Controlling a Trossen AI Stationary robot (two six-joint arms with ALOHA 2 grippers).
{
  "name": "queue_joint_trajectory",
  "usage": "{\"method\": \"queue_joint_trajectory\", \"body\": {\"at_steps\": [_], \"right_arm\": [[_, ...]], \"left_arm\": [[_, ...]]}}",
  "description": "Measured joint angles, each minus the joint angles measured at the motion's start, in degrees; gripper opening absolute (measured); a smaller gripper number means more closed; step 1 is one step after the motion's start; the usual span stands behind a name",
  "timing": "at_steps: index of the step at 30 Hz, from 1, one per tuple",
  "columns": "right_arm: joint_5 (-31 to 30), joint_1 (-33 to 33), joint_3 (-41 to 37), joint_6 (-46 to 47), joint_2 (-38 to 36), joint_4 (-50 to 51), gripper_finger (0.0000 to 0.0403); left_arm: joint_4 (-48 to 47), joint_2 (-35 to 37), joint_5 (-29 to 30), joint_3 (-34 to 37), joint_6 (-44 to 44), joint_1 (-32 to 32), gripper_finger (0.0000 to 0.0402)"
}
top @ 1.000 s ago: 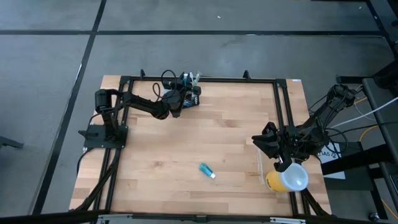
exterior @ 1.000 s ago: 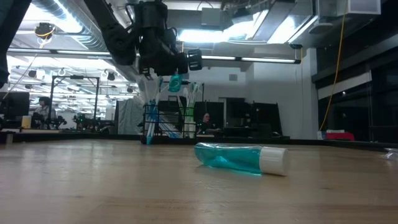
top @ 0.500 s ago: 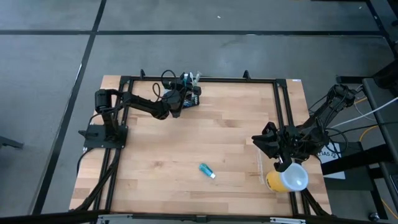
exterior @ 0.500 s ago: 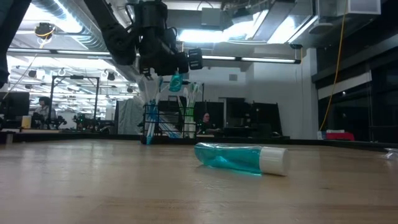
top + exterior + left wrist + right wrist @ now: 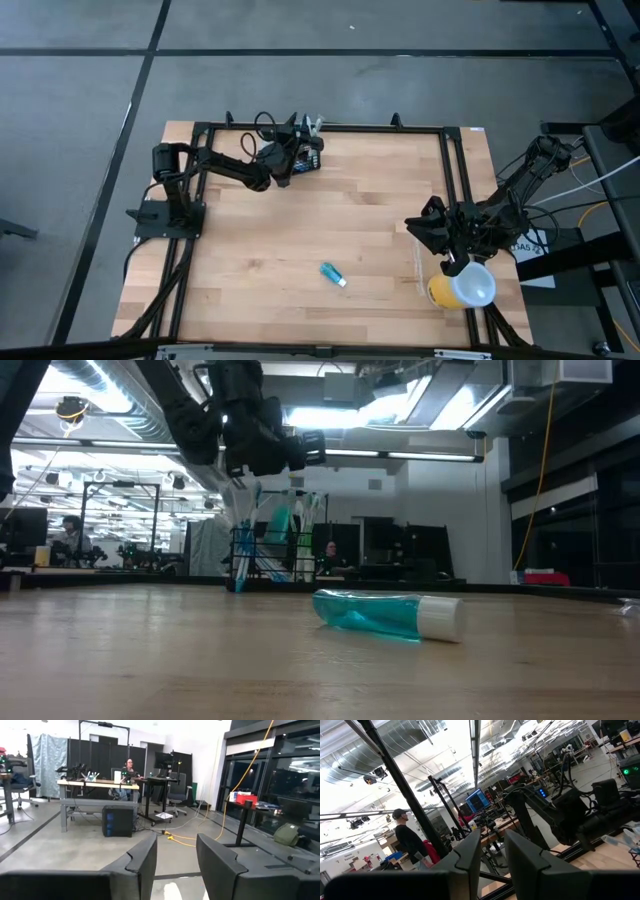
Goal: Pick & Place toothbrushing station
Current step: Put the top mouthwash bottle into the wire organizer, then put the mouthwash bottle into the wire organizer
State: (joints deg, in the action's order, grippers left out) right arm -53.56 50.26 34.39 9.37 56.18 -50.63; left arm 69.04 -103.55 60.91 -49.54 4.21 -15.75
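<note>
1. At the far edge of the pale wooden bench [image 5: 330, 215], left of centre: the toothbrushing station, a small black rectangular wire-mesh holder [image 5: 308, 155], standing upright with toothbrushes [image 5: 300, 520] rising out of it.
2. Left gripper [image 5: 293, 155]: raised just above and beside the mesh holder; in the low view it hangs over the brush heads. Jaws parted, with a clear gap between the two dark fingers [image 5: 142, 862] and nothing between them.
3. Right gripper [image 5: 425, 228]: at the bench's right edge, well apart from the holder. Jaws slightly parted, grasping nothing, as the gap between its fingers [image 5: 465, 855] shows.
4. Small translucent teal tube with a white cap [image 5: 333, 274]: lying on its side on the near half of the bench, apart from both arms.
5. Yellow cup with a white round lid [image 5: 462, 285]: at the near right corner, just beside the right arm.
6. Room beyond: a person in a dark cap [image 5: 409, 840] standing, another person [image 5: 129, 767] at a distant desk.
</note>
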Motion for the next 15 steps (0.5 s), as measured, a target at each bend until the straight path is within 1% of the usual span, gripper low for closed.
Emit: {"method": "queue_joint_trajectory", "body": {"at_steps": [5, 10, 13, 15], "right_arm": [[0.0, 0.0, 0.0, 0.0, 0.0, 0.0, 0.0089], [0.0, 0.0, 0.0, 0.0, 0.0, 0.0, 0.0089], [0.0, 0.0, 0.0, 0.0, 0.0, 0.0, 0.0089], [0.0, 0.0, 0.0, 0.0, 0.0, 0.0, 0.0089]], "left_arm": [[-0.1, 0.0, 0.3, 0.0, 0.8, 0.7, 0.0140], [0.9, 0.0, 2.4, 0.0, 2.5, 2.0, 0.0141], [5.4, 0.2, 3.7, 0.0, 6.1, 3.2, 0.0141], [7.4, 1.6, 4.1, 0.0, 9.6, 4.5, 0.0141]]}}
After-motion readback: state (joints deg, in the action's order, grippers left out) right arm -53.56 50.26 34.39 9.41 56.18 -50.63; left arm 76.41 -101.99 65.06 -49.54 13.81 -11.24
